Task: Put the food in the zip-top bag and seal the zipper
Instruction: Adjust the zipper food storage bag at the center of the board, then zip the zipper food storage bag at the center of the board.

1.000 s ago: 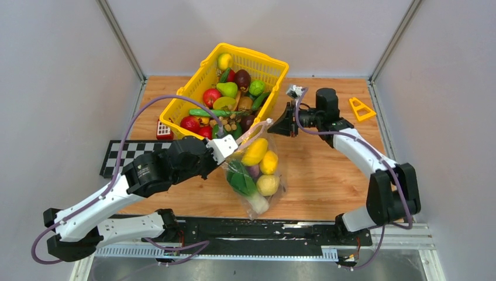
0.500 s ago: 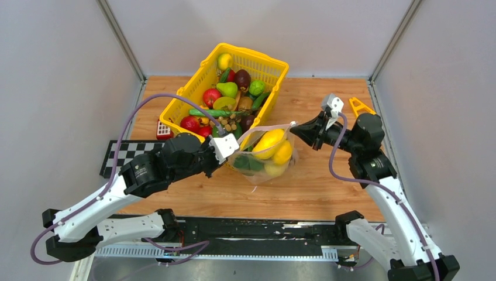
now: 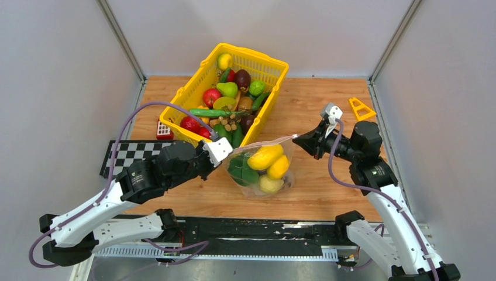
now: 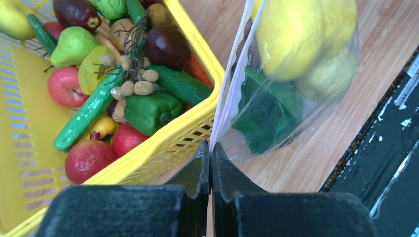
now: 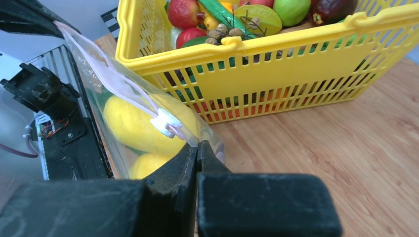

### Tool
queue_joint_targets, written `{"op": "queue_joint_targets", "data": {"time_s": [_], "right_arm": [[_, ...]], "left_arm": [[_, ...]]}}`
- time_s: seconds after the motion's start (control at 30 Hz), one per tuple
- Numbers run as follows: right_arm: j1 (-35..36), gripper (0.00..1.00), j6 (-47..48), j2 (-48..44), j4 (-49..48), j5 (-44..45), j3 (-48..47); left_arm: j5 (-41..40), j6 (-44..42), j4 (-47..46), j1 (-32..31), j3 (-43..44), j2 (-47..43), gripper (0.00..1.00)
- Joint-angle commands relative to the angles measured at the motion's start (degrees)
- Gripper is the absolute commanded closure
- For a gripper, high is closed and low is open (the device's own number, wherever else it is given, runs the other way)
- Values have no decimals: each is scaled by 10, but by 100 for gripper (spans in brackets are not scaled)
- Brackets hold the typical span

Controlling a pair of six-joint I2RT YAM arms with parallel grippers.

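— Left jaws?
— Closed hard on the left end of the zipper [image 3: 263,142], with nothing else between them.
— Right jaws?
— Closed as well, pinching the other end of that pale pink strip, just behind a small white slider [image 5: 165,122].
— And the zip-top bag [image 3: 260,178]?
— Strung between both sets of jaws, mouth edge pulled into a taut line, body sagging below it over the worktop [image 3: 333,187], just in front of the yellow basket [image 3: 275,79]. Touching the wood or not: cannot tell.
— Any food [image 3: 257,167] inside?
— Yes. A long yellow fruit [image 3: 265,157] on top, a rounder yellow one [image 3: 279,167] beside it, a paler yellow one [image 3: 268,184] lower down, and a dark green leafy piece [image 3: 241,170] on the left side.
— More elsewhere?
— Plenty in the basket: a red apple [image 3: 211,96], a green pear [image 3: 228,89], a cucumber [image 3: 210,112], a lime [image 3: 256,88], a dark purple fruit [image 3: 242,78].
— Sealed?
— Hard to say. Near the left jaws, both lips of the strip pressed together in the left wrist view; farther along, not clear.
— Anything else on the worktop?
— A checkerboard mat [image 3: 126,153] at the left, a small red block [image 3: 164,130] beside the basket, an orange triangle [image 3: 361,109] at the far right.
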State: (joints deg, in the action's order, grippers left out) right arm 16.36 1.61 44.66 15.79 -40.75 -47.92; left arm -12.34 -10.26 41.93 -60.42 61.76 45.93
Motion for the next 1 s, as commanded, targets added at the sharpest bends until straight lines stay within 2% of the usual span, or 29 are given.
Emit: {"op": "queue_joint_targets", "data": {"time_s": [0.0,0.07,0.13,0.17,0.23,0.37,0.47,0.67,0.83,0.97], "right_arm": [[-7,100,1,-5,-28,-17,1],[-7,100,1,-3,-28,-37,-2],[-8,100,0,0,-28,-53,-4],[-7,100,-3,1,-28,-55,-4],[-7,100,-8,2,-27,-50,-4],[-7,100,-7,5,-18,-49,-9],[-7,100,-9,6,-17,-50,-10],[-7,100,-10,7,-17,-48,-9],[-7,100,-13,8,-24,-51,-6],[-7,100,-12,6,-24,-52,-5]], "left_arm": [[-58,20,-5,1,15,-12,90],[-36,18,-22,0,23,-11,82],[-23,17,-34,1,37,-3,46],[-24,17,-36,1,47,4,33],[-30,16,-39,0,68,17,22],[-10,5,-70,0,109,37,10],[66,0,-102,0,152,80,7],[217,10,-130,1,255,227,6],[258,15,-142,0,307,325,7],[282,12,-164,0,325,363,9]]}}
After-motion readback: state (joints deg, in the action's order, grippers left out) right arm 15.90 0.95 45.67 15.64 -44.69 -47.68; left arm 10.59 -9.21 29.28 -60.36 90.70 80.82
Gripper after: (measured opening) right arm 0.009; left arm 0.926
